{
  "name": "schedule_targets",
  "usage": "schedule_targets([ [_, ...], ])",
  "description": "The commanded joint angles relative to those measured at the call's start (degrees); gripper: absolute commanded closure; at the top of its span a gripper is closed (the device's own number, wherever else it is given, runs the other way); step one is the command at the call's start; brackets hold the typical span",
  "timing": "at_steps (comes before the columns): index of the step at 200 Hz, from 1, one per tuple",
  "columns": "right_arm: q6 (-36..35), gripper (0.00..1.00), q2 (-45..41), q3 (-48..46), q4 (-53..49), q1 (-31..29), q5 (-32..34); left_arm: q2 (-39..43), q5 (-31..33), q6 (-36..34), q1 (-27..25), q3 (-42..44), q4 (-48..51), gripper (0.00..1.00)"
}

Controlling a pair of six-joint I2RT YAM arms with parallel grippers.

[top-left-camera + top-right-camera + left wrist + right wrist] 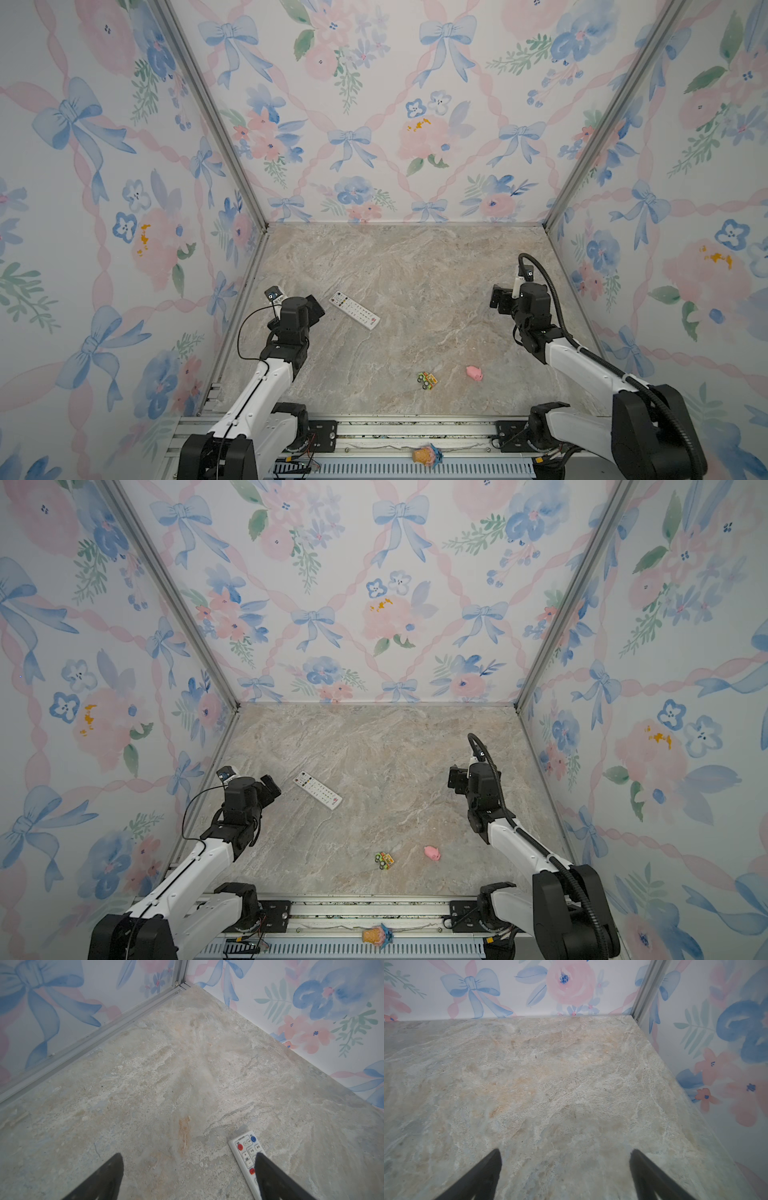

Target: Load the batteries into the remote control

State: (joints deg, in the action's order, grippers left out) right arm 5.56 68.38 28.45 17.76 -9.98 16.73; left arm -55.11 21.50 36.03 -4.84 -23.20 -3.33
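Marble tabletop [415, 266], floral walls [374, 124]: remote control [354, 310] lies flat, buttons up, just beside the left gripper [188, 1155], whose wide-spread, empty jaws overlap its coloured-button end on one side; right gripper [564, 1152], also spread and empty, sits well apart.

On the remote control [244, 1155], a plus sign and power symbols are seen on buttons; the small printed labels and the red logo [373, 320] cannot be read.

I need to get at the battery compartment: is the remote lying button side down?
No, in the left wrist view the remote control lies button side up on the table.
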Motion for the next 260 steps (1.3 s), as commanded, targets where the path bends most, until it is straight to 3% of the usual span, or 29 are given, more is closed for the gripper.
schedule_targets([
  [1,-1.62,0.03,4.28,-0.19,8.38,0.49,4.76,-2.28,3.33,-4.88,-0.02,-1.69,-0.97,0.02],
  [38,-4.79,0.03,10.02,-3.13,18.6,0.46,7.79,-2.54,3.62,-12.89,-0.08,-0.31,-10.17,0.02],
  [106,-7.87,0.03,14.45,0.47,17.1,0.32,5.11,-14.25,4.62,-23.11,0.1,2.09,-30.08,0.02],
  [129,-9.76,0.03,17.79,-6.83,35.51,0.06,5.24,-19.18,3.12,-25.33,0.1,4.14,-40.3,0.02],
  [154,-8.52,0.03,17.05,-5.6,31.5,0.78,4.31,-24.06,2.65,-28.88,0.1,3.8,-44.57,0.02],
  [177,-7.71,0.03,17.39,-4.75,30.0,1.76,2.74,-27.51,0.25,-31.17,0.47,6.56,-54.23,0.02],
  [202,-4.55,0.03,18.3,-4.06,28.58,5.64,-3.01,-33.03,-3.35,-33.21,0.62,7.39,-61.95,0.02],
  [218,-5.37,0.03,20.16,-5.94,34.52,4.99,-2.09,-33.02,-3.45,-32.43,0.66,9.22,-63.79,0.02],
  [231,-5.47,0.03,20.4,-6.39,35.25,4.71,-1.57,-36.02,-4.17,-33.76,0.78,10.84,-71.41,0.02],
  [243,-4.83,0.03,20.26,-6.81,35.55,4.7,0.62,-34.81,-5.24,-33.41,0.8,9.86,-67.12,0.02],
  [250,-3.82,0.03,20.43,-7.27,36.86,4.48,4.1,-35.11,-5.25,-33.41,0.8,10.0,-67.65,0.02],
  [260,-3.71,0.03,20.57,-7.45,37.25,4.62,4.15,-35.29,-5.25,-33.78,0.78,10.23,-68.82,0.02],
])
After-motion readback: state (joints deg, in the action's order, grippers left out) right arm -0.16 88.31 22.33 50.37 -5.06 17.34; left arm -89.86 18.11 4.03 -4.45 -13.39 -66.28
